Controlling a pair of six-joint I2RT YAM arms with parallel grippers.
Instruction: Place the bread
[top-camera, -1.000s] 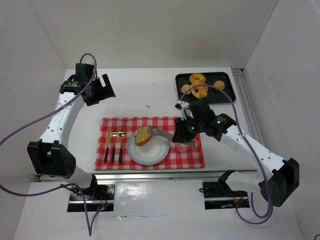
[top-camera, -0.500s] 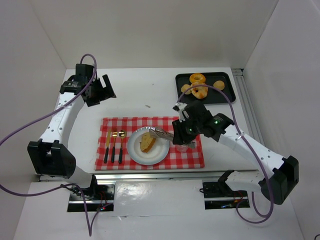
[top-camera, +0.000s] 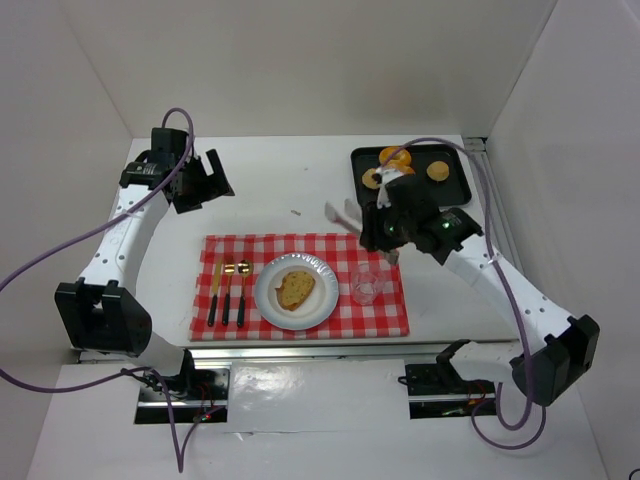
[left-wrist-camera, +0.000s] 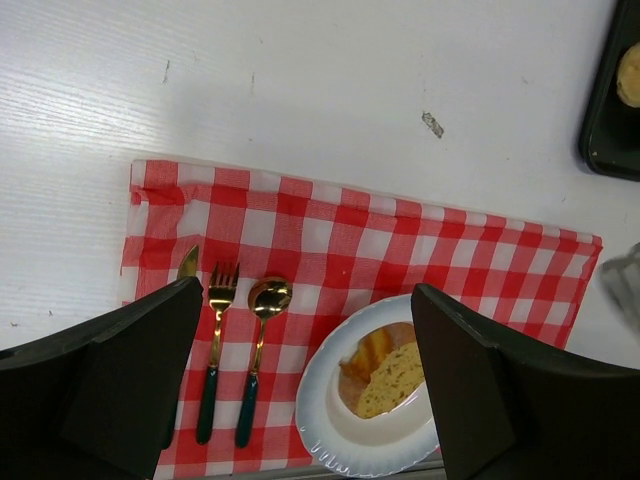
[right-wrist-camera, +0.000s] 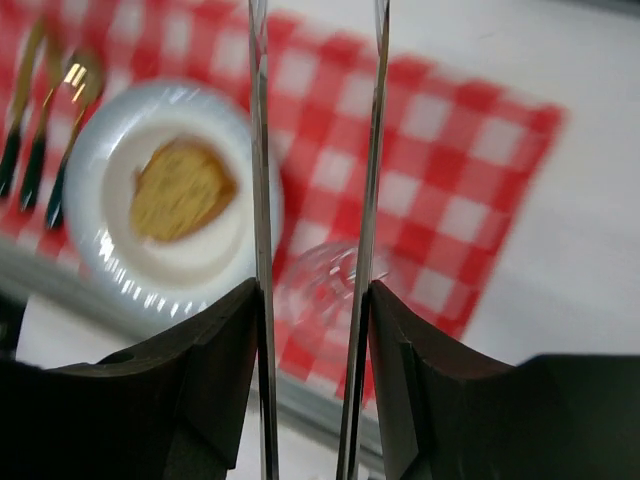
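**Top external view.** The bread (top-camera: 295, 289), one slice, lies flat near the centre of the plate (top-camera: 266, 303). The plate stands on a red checked cloth (top-camera: 385, 315). A knife, fork and spoon (top-camera: 228, 293) lie side by side just left of the plate. A clear glass (top-camera: 365, 287) stands just right of it, apart from the rim. The right gripper (top-camera: 375, 228) is beyond and to the right of the plate, clamped on a pair of metal tongs (top-camera: 338, 212). The tong tips are above the bare table past the cloth and carry nothing. A black tray (top-camera: 452, 190) lies further right and beyond the plate, well apart from it. The left gripper (top-camera: 205, 178) is beyond and to the left of the plate, well apart.

**Left wrist view.** The left gripper (left-wrist-camera: 307, 290) has its fingers spread wide and holds nothing. The bread (left-wrist-camera: 385, 372) shows crust and crumb on the plate (left-wrist-camera: 320, 425), low in the view.

**Right wrist view.** The right gripper (right-wrist-camera: 313, 300) grips the tongs (right-wrist-camera: 261, 150). The two blades run parallel with a gap between them. The bread (right-wrist-camera: 180, 190) lies on the plate (right-wrist-camera: 100, 245), left of the blades. The view is blurred.
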